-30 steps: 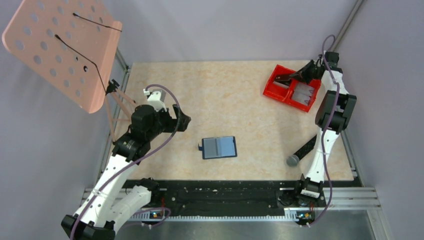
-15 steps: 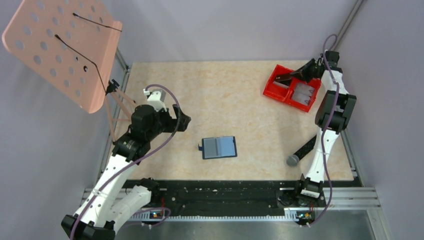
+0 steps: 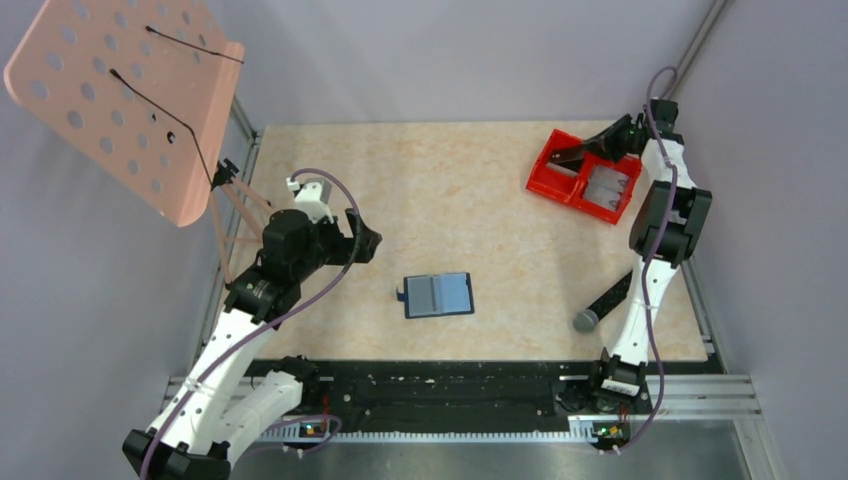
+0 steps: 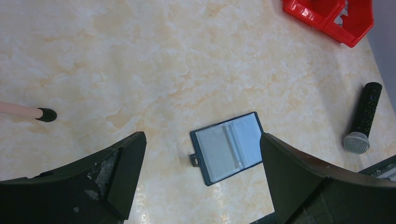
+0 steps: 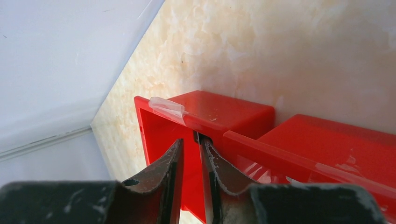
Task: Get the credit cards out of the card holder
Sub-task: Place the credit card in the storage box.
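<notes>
Right gripper (image 5: 193, 140): fingers parted by narrow slit; poised over rim of red bin (image 5: 224, 109), upper right of top view; pale credit cards (image 3: 607, 185) lie in bin compartment nearer frame's right edge. Left gripper (image 4: 201, 136): jaws wide apart, hovering above table (image 4: 140, 56); card holder (image 4: 229, 147) lies open and flat, frame centre, well apart from bin; microphone (image 4: 364, 116) at lower right.

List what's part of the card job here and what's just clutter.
Job: card holder, lying open; credit cards, pale ones already in the red bin.
Clutter: microphone; pink music stand.
</notes>
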Action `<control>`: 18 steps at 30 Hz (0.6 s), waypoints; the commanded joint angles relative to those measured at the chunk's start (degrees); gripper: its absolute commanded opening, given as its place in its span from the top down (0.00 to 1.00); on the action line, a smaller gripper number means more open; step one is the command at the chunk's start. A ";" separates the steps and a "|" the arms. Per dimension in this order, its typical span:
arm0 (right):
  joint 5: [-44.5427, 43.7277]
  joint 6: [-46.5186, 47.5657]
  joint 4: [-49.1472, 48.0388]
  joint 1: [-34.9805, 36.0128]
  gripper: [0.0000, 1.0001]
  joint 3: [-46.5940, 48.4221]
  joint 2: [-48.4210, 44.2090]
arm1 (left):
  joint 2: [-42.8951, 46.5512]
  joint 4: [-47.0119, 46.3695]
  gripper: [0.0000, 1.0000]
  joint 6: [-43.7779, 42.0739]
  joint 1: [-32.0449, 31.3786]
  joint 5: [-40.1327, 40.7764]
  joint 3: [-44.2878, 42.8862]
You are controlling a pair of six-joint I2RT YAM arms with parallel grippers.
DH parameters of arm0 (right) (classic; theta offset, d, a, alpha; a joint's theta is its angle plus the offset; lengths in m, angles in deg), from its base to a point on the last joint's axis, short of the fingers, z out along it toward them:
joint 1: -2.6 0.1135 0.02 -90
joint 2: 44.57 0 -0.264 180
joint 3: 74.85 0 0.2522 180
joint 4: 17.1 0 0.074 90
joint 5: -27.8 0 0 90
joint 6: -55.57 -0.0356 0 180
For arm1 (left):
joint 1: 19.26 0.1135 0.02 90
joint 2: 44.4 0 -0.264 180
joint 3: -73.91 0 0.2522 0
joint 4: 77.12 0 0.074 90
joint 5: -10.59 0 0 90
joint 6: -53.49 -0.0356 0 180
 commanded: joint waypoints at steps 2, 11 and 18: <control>-3.02 -0.95 -1.12 -0.46 0.78 3.11 -4.87 | 0.68 -1.19 0.03 -0.53 0.14 0.89 -0.04; -3.94 -0.65 -1.06 -0.76 0.78 3.53 -6.54 | 0.54 -1.17 0.03 -0.62 0.14 1.09 0.02; -4.51 2.36 0.94 -0.59 0.78 3.09 -8.87 | 0.43 -0.96 0.02 -0.45 0.19 1.65 0.02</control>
